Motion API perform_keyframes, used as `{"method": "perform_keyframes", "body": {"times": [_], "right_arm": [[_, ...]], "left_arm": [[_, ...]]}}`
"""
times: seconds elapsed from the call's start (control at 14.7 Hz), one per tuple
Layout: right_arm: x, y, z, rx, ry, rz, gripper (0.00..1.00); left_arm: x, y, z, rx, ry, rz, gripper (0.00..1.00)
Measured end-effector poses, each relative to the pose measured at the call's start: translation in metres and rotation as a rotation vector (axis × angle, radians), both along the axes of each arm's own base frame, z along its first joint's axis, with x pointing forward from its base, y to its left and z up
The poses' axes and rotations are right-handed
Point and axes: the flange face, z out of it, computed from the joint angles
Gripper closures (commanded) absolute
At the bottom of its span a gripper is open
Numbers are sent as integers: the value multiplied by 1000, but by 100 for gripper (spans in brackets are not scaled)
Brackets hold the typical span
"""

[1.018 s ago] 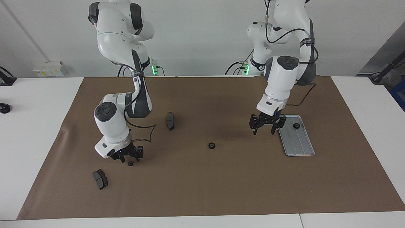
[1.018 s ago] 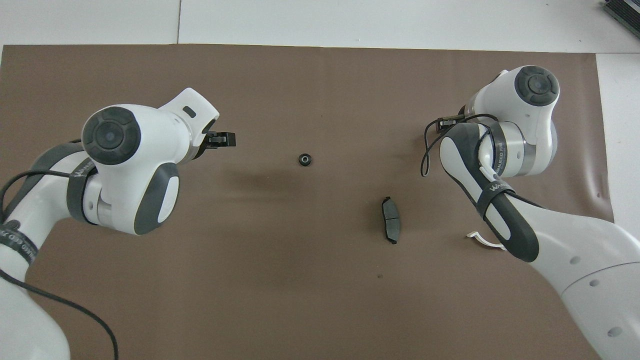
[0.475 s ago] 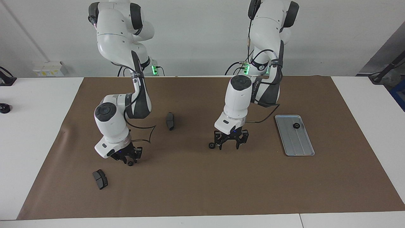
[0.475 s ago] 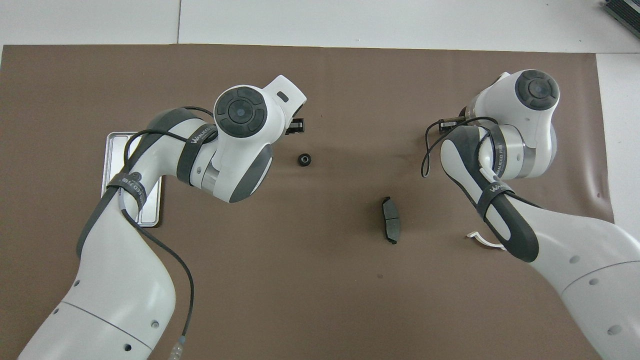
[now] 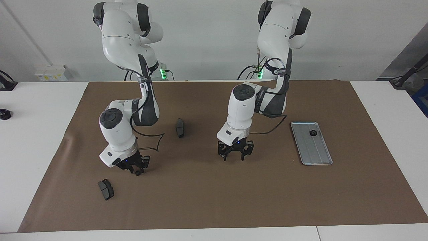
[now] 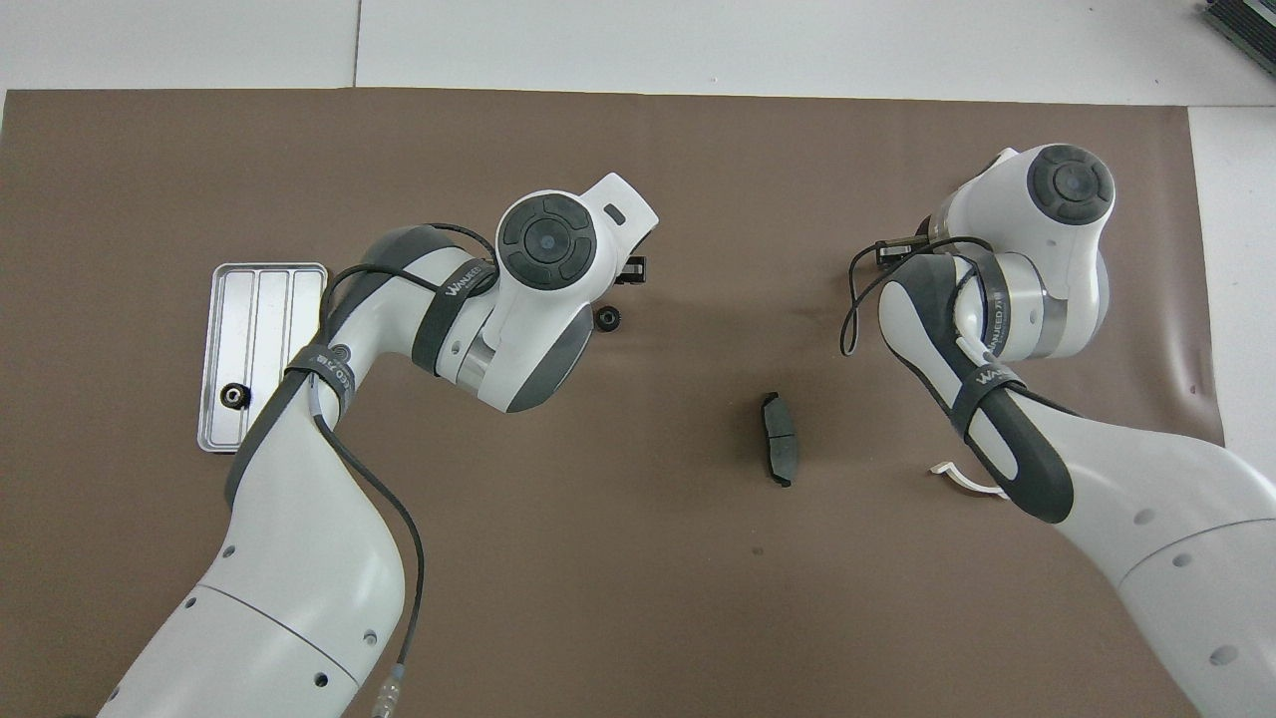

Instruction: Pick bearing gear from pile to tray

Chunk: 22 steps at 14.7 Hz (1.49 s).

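Note:
A small black bearing gear [image 6: 606,318] lies mid-mat, partly tucked under my left wrist; the facing view hides it. My left gripper [image 5: 234,158] hangs open, low over the mat at that spot. Another bearing gear [image 5: 137,173] lies on the mat at the right arm's end, right at the tip of my right gripper [image 5: 136,166], which is down on it. The silvery grooved tray [image 5: 315,150] [image 6: 264,329] sits at the left arm's end and holds one gear [image 5: 313,133] [image 6: 234,395].
One dark brake pad [image 5: 180,128] [image 6: 779,451] lies between the two arms, nearer the robots than the gears. A second pad [image 5: 106,189] lies farther out beside my right gripper. A white bracket [image 6: 959,482] peeks from under the right arm.
My left arm swung from beside the tray to the middle gear and came down over it. My right gripper sank onto the small gear and narrowed.

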Motion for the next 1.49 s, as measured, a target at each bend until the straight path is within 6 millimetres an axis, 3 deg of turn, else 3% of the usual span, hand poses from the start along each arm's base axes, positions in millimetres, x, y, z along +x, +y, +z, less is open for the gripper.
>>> {"method": "perform_keyframes", "body": {"times": [0.07,0.2,0.27,0.61,0.81,0.95,1.15,1.36,1.49], "right_arm": [[0,0,0,0,-3,0,68],[0,0,-1,0,-7,0,95],[0,-1,-1,0,-8,-2,100],[0,-6,-1,1,-8,-9,100],[2,2,7,15,-22,-50,100],[1,16,24,30,-33,-90,100],[-4,40,51,47,-40,-113,100],[-6,48,57,55,-43,-122,100],[-10,70,57,69,-38,-142,100]], "left_arm": [[-4,-2,-7,0,1,-6,23],[-12,-5,-20,-5,-1,-17,24],[-15,-5,-25,-5,0,-20,24],[-28,-9,-36,-8,5,-31,25],[-35,-7,-40,-9,14,-28,30],[-37,-7,-40,-8,17,-26,37],[-37,-7,-39,-25,22,-13,39],[-37,-8,-38,-34,14,-10,39],[-36,-8,-37,-43,3,-10,38]]}}
